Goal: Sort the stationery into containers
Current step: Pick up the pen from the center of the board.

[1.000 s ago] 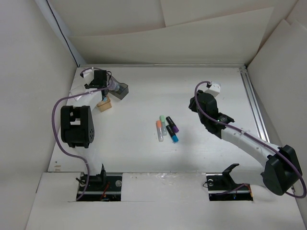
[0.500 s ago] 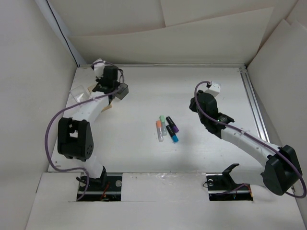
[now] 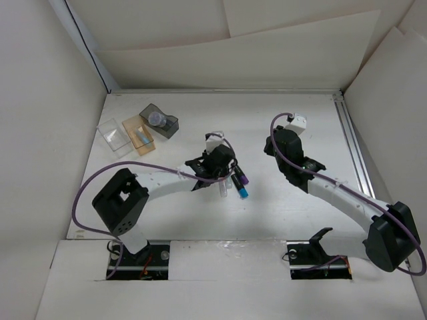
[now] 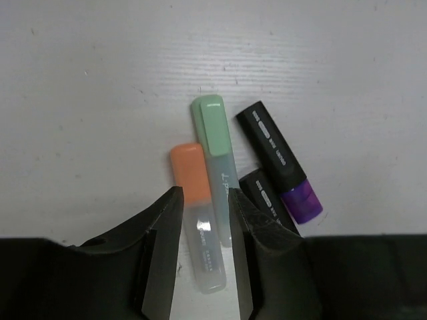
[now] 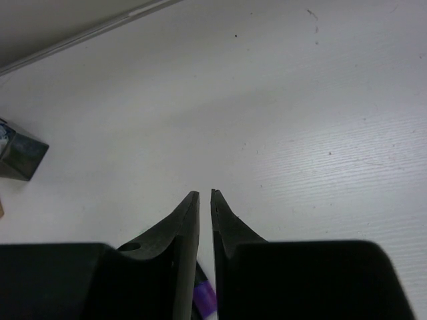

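top view: your left claw (image 3: 223, 179) has swung away from the dark grey box (image 3: 167, 125) to the marker cluster (image 3: 241, 180) in the middle of the tabletop (image 3: 200, 127), so the next pick is starting.

left wrist: its jaws stand apart astride the orange marker (image 4: 190, 173), not yet gripping.

right wrist: your right claw (image 5: 205, 195) hangs pinched together, empty.

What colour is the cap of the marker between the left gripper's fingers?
Orange; the orange marker shows best in the left wrist view.

Lab robot cell: white board walls (image 3: 267, 40), tabletop (image 3: 200, 120).
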Available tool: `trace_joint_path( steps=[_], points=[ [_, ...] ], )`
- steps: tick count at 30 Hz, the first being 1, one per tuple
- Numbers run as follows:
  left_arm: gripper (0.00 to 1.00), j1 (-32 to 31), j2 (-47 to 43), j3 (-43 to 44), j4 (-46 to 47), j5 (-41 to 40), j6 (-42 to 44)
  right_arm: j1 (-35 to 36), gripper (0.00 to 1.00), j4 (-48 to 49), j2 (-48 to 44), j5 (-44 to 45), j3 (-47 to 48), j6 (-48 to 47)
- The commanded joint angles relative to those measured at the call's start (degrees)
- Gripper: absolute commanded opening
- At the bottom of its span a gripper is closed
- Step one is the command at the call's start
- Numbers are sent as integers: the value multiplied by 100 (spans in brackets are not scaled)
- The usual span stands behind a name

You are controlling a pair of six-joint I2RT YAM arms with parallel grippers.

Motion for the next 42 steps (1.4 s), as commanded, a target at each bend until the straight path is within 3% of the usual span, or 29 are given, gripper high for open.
trace_joint_path(
  steps=[1, 5, 12, 19, 31, 32, 33, 35, 38, 41, 42],
  points=[
    [30, -144, 10, -168, -67, -218, -379, 54, 20, 250, -74, 72, 248, -33],
    [32, -345, 353, -160, 56, -77, -432, 54, 30, 250, -74, 125, 248, -33],
    [29, -812, 670, 139, -524, -991, -836, 54, 30, 250, -74, 125, 248, -33],
    [29, -812, 433, -72, -393, -1044, -889, 54, 30, 250, -21, 125, 248, -33],
    [28, -812, 1057, 51, -454, -1158, -995, 54, 31, 250, -21, 125, 248, -33],
    [26, -812, 1057, 51, -506, -1211, -995, 54, 31, 250, -21, 125, 248, -33],
    [14, -812, 1057, 51, -507, -1263, -995, 54, 31, 250, -21, 125, 248, -33],
    [0, -812, 830, -88, -568, -1360, -1161, 54, 31, 250, -21, 125, 248, -33],
    [0, -655, 295, -238, -700, -1492, -1162, 54, 31, 250, -21, 125, 248, -33],
    [0, -163, -268, -528, -621, -1492, -1004, 54, 31, 250, -21, 72, 248, -33],
    [0, 273, -662, -651, -543, -1379, -925, 54, 31, 250, -21, 72, 248, -33]
  ],
)
